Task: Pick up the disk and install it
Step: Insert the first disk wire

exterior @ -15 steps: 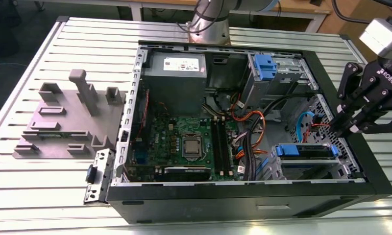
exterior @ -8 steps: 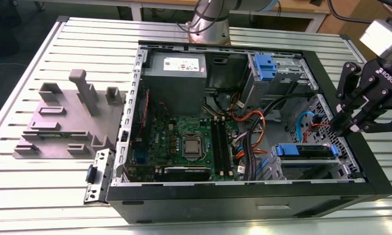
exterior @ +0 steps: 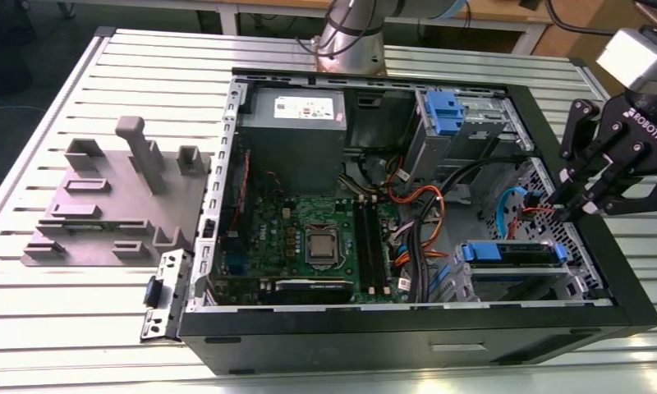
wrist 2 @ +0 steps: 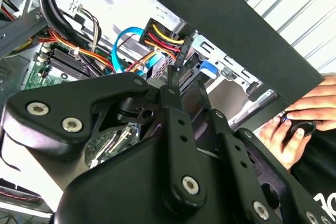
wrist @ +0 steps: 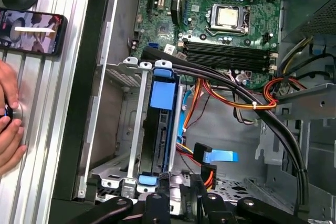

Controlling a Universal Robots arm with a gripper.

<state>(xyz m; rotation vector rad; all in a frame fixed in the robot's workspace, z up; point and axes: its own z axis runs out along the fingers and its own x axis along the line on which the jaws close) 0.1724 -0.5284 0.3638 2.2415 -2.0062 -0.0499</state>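
Observation:
The disk [exterior: 512,253], edged by its blue side frame, sits inside the drive cage at the lower corner of the open computer case [exterior: 416,328], on the exterior view's right. In the first wrist view the disk [wrist: 161,98] stands on edge between the cage's metal rails. My gripper [exterior: 576,207] hovers over the case's edge just above that cage, apart from the disk. Its fingers [wrist 2: 169,95] are part open with nothing seen between them, close to a black plug with coloured wires [wrist 2: 168,40]. In the first wrist view my gripper [wrist: 195,186] is beside the disk's end.
Orange, black and blue cables [wrist: 247,103] run across the bay next to the cage. A person's hand [wrist: 8,129] and a phone [wrist: 31,31] rest on the slatted table beside the case. A grey fixture plate [exterior: 98,205] lies on the exterior view's left. Another blue bracket [exterior: 443,108] sits in the upper bay.

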